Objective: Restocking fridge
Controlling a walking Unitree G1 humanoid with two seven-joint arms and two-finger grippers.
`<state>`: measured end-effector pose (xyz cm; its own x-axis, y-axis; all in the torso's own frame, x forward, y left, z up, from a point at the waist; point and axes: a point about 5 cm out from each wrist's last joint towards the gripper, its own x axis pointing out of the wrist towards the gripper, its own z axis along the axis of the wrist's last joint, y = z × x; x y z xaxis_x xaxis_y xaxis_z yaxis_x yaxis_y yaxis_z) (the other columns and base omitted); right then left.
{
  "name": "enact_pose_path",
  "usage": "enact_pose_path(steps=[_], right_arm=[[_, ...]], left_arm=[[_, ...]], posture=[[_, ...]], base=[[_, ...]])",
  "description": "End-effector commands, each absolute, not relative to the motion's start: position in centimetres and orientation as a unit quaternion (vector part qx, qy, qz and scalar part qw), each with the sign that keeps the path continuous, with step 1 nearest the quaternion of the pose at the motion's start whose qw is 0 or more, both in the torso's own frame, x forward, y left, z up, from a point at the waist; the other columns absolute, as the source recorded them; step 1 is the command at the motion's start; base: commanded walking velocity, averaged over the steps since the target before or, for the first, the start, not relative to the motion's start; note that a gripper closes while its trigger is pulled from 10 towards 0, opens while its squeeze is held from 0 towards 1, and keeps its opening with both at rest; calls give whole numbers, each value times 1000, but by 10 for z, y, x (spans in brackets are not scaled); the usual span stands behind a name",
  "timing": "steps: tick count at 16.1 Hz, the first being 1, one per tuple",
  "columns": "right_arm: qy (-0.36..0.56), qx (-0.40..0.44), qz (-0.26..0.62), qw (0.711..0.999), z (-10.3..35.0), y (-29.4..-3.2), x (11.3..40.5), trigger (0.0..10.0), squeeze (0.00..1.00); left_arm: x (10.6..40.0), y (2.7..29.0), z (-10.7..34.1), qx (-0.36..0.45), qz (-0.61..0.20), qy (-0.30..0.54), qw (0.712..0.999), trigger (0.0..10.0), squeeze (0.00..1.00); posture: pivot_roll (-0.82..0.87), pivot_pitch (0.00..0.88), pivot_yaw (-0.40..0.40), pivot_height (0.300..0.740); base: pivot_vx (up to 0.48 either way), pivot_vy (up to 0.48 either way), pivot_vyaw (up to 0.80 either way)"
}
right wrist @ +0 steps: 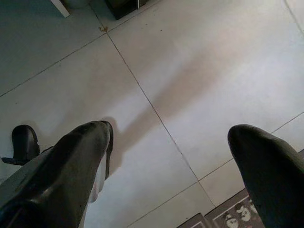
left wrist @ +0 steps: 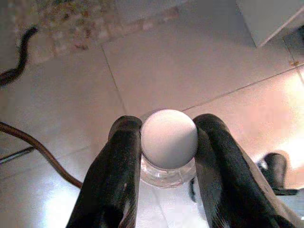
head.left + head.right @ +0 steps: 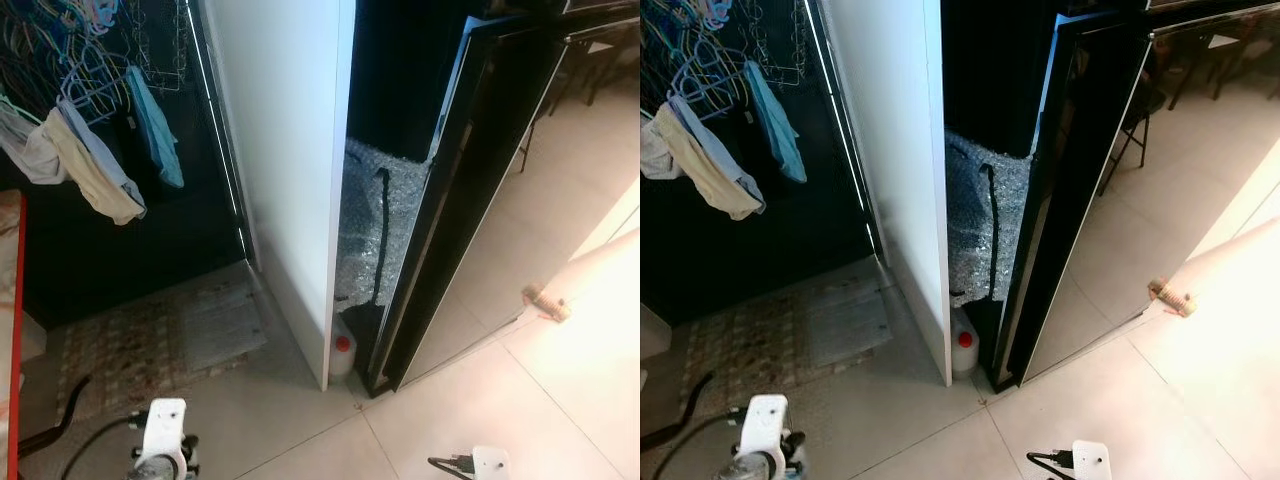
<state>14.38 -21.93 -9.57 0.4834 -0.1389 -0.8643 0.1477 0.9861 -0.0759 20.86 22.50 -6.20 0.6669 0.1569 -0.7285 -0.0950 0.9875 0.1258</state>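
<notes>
My left gripper (image 2: 166,156) is clamped just under the white cap of a clear bottle (image 2: 168,140): rigid, likely slippery, neck hold seems sound. Right gripper (image 1: 171,161) apart, idle over floor. Black fridge (image 3: 450,200) ahead.

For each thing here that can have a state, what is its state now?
Fridge door: closed.
Left gripper: fingers shut on the bottle.
Bottle: white cap on, held upright above the floor.
Right gripper: fingers open, empty.
Red-capped jug: capped, standing on the floor by the white panel.
</notes>
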Motion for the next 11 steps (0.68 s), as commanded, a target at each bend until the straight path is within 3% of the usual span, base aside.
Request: enact_pose_path(steps=[1, 11], right_arm=[[504, 1, -82, 860, -96, -222, 142, 10000, 0], [510, 3, -91, 855, -96, -222, 141, 10000, 0]], left_arm=[[207, 226, -63, 45, 74, 404, 911, 10000, 0], [196, 225, -69, 61, 63, 418, 904, 10000, 0]], posture=[[22, 31, -46, 740], [30, 61, -31, 740]], base=[[0, 0, 0], [0, 0, 0]])
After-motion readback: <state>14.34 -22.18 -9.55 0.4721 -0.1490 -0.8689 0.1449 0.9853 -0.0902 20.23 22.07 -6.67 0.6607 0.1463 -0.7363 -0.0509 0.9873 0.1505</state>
